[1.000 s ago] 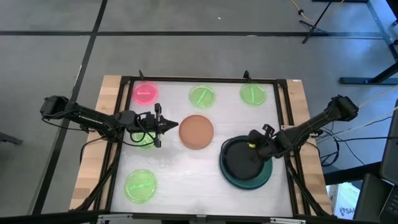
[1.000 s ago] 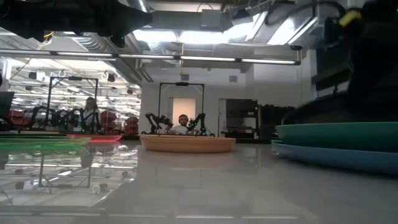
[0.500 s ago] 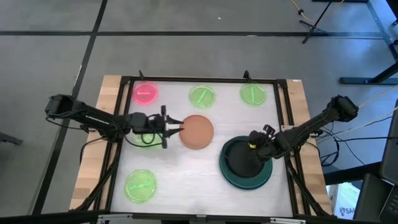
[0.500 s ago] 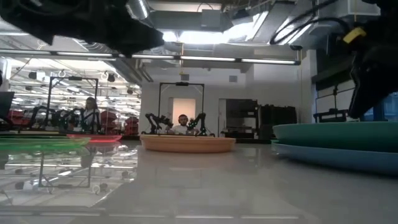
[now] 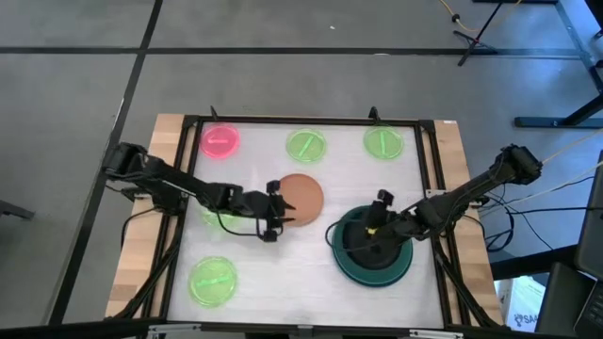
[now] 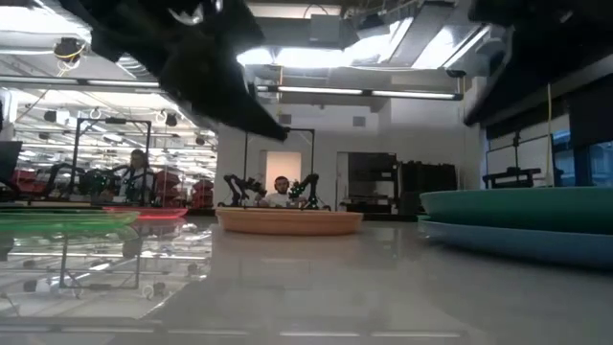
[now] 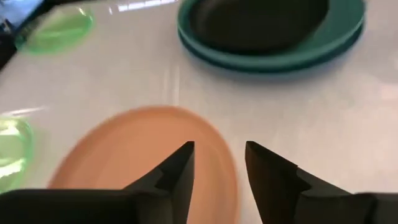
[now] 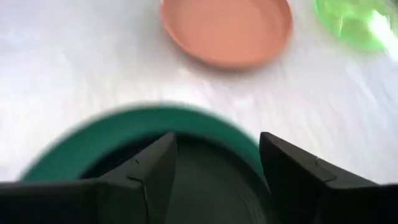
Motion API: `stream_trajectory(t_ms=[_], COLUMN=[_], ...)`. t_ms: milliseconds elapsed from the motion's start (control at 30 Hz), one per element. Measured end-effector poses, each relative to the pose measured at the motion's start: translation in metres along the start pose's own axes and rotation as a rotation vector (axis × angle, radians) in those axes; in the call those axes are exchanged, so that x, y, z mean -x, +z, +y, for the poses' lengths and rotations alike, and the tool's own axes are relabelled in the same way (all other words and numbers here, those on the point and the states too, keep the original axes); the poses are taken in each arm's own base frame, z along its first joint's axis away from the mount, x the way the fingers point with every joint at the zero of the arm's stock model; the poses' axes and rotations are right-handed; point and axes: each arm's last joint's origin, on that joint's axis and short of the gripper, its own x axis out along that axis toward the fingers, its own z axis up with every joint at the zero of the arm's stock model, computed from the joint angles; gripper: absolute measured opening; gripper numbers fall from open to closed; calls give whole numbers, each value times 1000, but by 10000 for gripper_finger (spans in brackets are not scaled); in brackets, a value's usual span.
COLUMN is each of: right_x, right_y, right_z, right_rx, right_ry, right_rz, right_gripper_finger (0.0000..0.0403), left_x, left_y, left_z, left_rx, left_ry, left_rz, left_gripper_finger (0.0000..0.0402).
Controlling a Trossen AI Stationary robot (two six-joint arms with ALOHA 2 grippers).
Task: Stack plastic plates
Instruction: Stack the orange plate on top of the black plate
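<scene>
The orange-tan plate (image 5: 301, 196) lies flat on the table's middle. My left gripper (image 7: 219, 158) is open, its fingers low over that plate's near left rim (image 7: 229, 177); whether they touch it I cannot tell. At the near right the black plate (image 5: 367, 247) sits nested in the teal-green plate (image 6: 522, 205), which rests on the blue-grey one (image 6: 522, 241). My right gripper (image 8: 214, 155) hovers open above the black plate (image 8: 205, 193), clear of it.
A pink plate (image 5: 220, 141) and two neon-green plates (image 5: 306, 145) (image 5: 382, 142) lie along the far edge. One more green plate (image 5: 213, 281) sits near left, and another (image 5: 215, 215) lies under my left arm. A dark frame (image 5: 283, 121) borders the table.
My left gripper has moved right and toward the near edge, down to the orange-tan plate's rim, and has opened. My right gripper has opened, let go of the black plate and risen a little; the plate stays nested in the teal-green one.
</scene>
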Motion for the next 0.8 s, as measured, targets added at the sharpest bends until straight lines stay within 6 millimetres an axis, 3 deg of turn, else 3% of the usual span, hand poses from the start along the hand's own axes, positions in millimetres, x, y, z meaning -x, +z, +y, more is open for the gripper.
stream_trajectory(t_ms=[333, 500, 800], right_x=[-32, -48, -58], right_y=[9, 5, 0], right_z=[27, 36, 39], right_rx=[121, 164, 178], right_ry=[53, 45, 9], right_rz=[-113, -114, -102], right_gripper_finger=[216, 216, 216], left_x=[-33, -39, -41], left_y=[-26, -32, -38], left_z=[0, 0, 0], left_rx=[-18, -6, -8], left_ry=[2, -90, -90], left_rz=[144, 173, 218], left_gripper_finger=[126, 126, 126])
